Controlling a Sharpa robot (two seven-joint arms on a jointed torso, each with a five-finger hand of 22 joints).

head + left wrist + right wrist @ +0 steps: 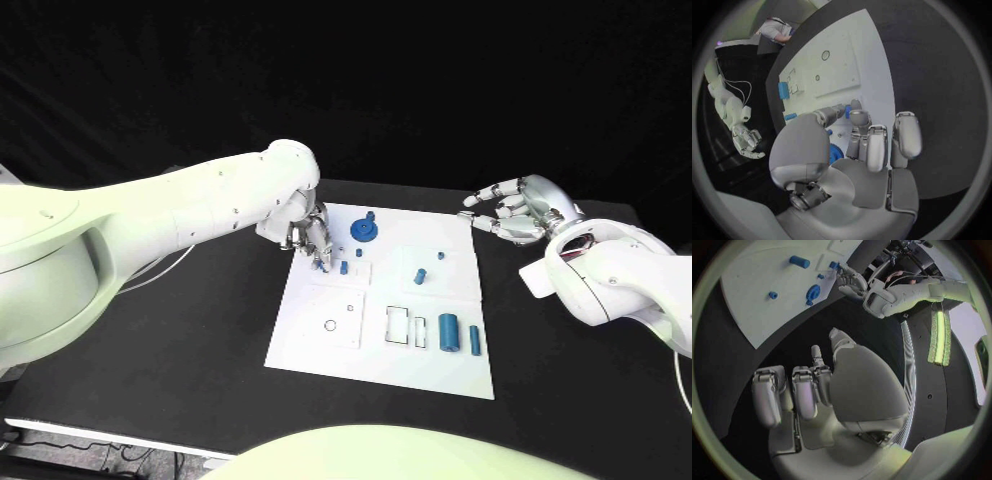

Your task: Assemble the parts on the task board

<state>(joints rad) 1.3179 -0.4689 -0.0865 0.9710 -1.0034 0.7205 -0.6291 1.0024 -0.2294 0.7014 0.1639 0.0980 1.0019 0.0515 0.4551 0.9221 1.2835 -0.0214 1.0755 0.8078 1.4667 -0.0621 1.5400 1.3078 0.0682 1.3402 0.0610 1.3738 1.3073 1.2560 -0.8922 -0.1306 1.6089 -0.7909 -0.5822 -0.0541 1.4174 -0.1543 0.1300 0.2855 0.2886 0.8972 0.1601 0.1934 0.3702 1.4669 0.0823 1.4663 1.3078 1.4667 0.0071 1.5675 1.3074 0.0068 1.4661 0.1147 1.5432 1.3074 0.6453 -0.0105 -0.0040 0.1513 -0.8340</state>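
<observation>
The white task board (pixel 325 335) lies mid-table. My left hand (pixel 307 235) reaches down over its far left part and pinches a small blue peg (pixel 847 112) between thumb and a finger, just above the board. A blue round disc part (pixel 366 229) stands close beside that hand. Two short blue pegs (pixel 420 275) stand in the board's middle, and another small peg (pixel 343 267) sits by the left fingertips. A thick blue cylinder (pixel 449 331) and a thin blue pin (pixel 475 338) lie near the board's right front. My right hand (pixel 516 212) hovers off the board's far right corner, fingers apart, holding nothing.
Outlined slots (pixel 405 326) and small holes (pixel 332 324) mark the board's front half. Black table (pixel 173 330) surrounds the board on all sides. In the right wrist view the board (pixel 748 300) and my left hand (pixel 851 282) lie far ahead of the right fingers.
</observation>
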